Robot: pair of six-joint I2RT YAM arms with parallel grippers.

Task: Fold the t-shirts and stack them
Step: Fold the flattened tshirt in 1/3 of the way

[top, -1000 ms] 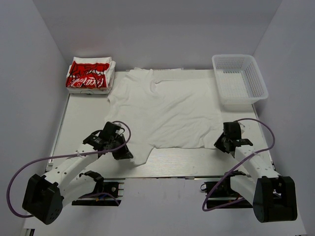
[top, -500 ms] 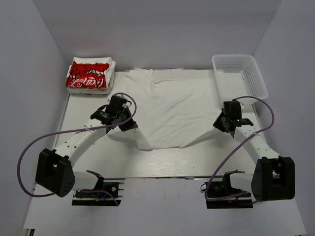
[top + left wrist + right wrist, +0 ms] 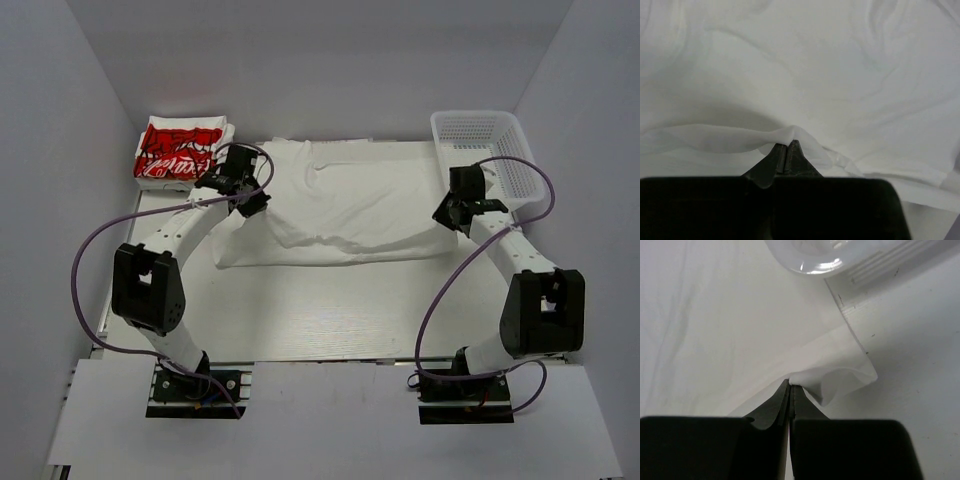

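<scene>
Top external first: the plain white t-shirt (image 3: 350, 205) lies as a wide band across the far half of the counter (image 3: 330, 310), and it looks doubled over, with a rounded edge along the near side. My left pincer (image 3: 246, 199) is at the shirt's left part and my right pincer (image 3: 453, 215) is at its right edge. Both arms are stretched well out. The folded t-shirts with the red print (image 3: 180, 152) sit stacked in the far-left corner, just beside the left arm's wrist. The white mesh basket (image 3: 528, 172) is in the far-right corner, close to the right pincer.

Left wrist: the left pincer (image 3: 786, 145) is fully pinched together with a thin lip of the white t-shirt (image 3: 815, 75) caught between the tips. The rest of the cloth spreads out ahead in soft wrinkles.

Right wrist: same deal here. The right pincer (image 3: 790, 384) is closed tight on a hem corner of the t-shirt (image 3: 715, 315), and a bit of cloth curls out to the right of the tips. A corner of the basket (image 3: 810, 255) shows at the top, with bare counter (image 3: 910, 340) on the right.
</scene>
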